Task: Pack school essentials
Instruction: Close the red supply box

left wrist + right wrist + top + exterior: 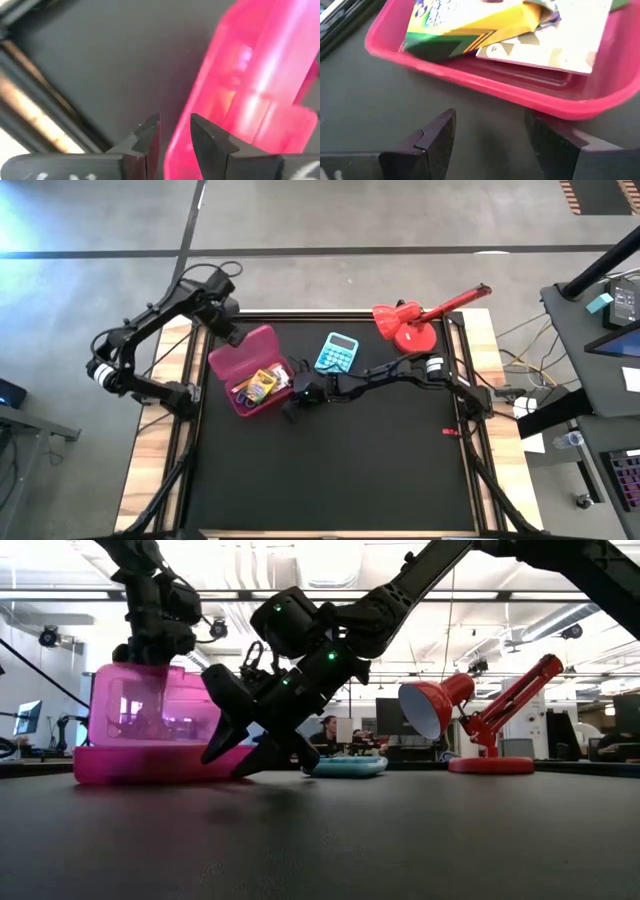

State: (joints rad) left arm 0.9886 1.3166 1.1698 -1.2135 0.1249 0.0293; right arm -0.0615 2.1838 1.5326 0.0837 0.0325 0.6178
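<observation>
— What sits nearest on the tabletop [330, 470]?

— The right tool [296, 402], just beside the pink box [262, 405]. Its fingers [434, 140] are spread apart with nothing between them, tips low by the mat at the box's near wall. The right arm stretches nearly flat from the right edge of the tabletop toward the box, wrist tipped down.

— And the box itself, which way does it lie?

— Its tray runs slantwise in the high view, long axis going from near-left to far-right. The lid [243, 349] stands raised along the far side, hinged open. Inside the tray a yellow-green crayon box [465, 27] lies flat, its long axis roughly along the tray, and a white patterned card [545, 47] lies partly under it, touching it.

— Where is the left tool?

— The left tool [228, 320] is at the far side of the box, on the raised lid. Its fingers [147, 137] stand a little apart with the lid's pink edge between them; I cannot tell whether they press on it. The left arm bends in from the left edge of the tabletop.

— Anything beyond the box?

— A turquoise calculator [337, 352] lies to the box's right, close but apart. Farther right stands a red desk lamp [410, 325], its shade turned toward the box.
</observation>
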